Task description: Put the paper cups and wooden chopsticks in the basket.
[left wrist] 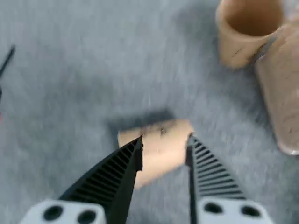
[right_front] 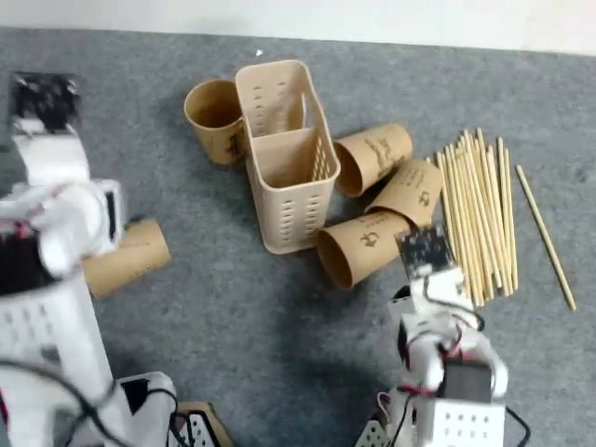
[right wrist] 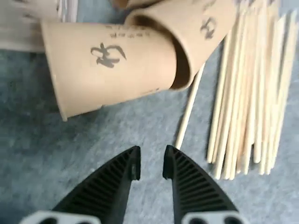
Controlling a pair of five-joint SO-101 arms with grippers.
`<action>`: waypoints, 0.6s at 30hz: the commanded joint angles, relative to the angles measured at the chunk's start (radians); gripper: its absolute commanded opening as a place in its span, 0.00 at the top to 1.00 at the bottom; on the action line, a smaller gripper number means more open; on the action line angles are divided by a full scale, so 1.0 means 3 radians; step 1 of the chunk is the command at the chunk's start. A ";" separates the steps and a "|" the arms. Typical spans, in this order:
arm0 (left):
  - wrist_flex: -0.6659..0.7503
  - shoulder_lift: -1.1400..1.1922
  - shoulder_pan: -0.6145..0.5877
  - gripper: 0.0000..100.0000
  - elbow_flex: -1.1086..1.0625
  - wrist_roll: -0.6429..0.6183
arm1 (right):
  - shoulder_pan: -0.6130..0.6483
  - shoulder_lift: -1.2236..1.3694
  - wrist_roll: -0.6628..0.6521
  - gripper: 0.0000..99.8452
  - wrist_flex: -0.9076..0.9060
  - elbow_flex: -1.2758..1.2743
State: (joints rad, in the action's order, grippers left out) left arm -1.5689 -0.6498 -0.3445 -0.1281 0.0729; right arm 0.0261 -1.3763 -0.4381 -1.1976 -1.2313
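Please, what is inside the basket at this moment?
The basket shows two compartments with bare slotted inner walls and nothing in them. The deepest part of each is covered by the basket's own walls.

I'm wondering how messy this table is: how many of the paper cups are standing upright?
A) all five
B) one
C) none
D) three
B: one cup stands upright, mouth up, beside the basket, while the other cups lie on their sides.
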 commanded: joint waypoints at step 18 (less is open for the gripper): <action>0.0900 0.1394 -0.1383 0.71 -0.1245 0.0660 | 0.0279 0.1578 0.0517 0.90 0.0703 0.0263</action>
State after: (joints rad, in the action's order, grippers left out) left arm -1.4016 -0.2616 -0.7956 -0.4350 0.2555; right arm 0.0767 -0.9083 -0.3107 -1.0134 -1.1607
